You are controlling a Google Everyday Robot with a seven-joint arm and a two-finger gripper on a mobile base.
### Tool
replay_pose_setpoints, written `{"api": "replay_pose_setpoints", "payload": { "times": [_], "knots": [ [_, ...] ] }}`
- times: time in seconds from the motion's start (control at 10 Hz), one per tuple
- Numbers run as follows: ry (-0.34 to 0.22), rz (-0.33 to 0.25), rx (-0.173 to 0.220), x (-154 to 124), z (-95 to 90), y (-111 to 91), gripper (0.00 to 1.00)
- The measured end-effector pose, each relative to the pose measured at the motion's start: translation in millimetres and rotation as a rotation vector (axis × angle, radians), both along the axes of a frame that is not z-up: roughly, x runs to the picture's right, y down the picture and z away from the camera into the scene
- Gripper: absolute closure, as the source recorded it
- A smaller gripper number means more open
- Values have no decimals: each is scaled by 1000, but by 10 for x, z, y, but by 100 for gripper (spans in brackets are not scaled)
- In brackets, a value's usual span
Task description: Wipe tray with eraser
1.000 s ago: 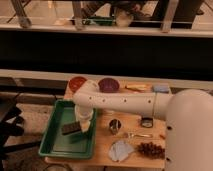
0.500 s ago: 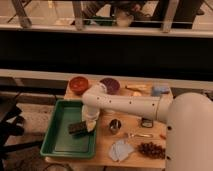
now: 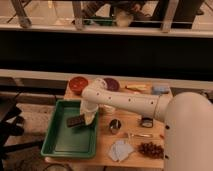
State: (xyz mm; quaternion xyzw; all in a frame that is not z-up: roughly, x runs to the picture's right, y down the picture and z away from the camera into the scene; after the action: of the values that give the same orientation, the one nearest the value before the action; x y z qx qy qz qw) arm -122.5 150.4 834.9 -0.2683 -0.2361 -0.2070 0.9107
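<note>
The white arm reaches across the table (image 3: 135,145) and down into the green tray (image 3: 62,145), its claw (image 3: 88,118) low over the tray's far right part. The dark eraser (image 3: 76,121) lies just left of the claw, touching it, over the tray floor. Its long axis runs roughly left to right, the right end tilted slightly up. The claw grips it.
</note>
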Motion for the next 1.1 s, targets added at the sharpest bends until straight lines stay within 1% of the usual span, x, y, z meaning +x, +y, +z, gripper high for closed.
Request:
{"api": "replay_pose_setpoints", "payload": {
  "times": [0.1, 0.3, 0.5, 0.7, 0.9, 1.0, 1.1],
  "knots": [
    [-18, 15, 10, -29, 51, -76, 98],
    [-35, 34, 14, -70, 132, -137, 98],
    [-35, 54, 19, -41, 349, -175, 98],
    [-32, 63, 23, -33, 469, -183, 98],
    [-47, 63, 38, -127, 492, -235, 98],
    [-62, 60, 50, -233, 466, -283, 98],
    [-87, 54, 59, -394, 420, -321, 98]
  ]
}}
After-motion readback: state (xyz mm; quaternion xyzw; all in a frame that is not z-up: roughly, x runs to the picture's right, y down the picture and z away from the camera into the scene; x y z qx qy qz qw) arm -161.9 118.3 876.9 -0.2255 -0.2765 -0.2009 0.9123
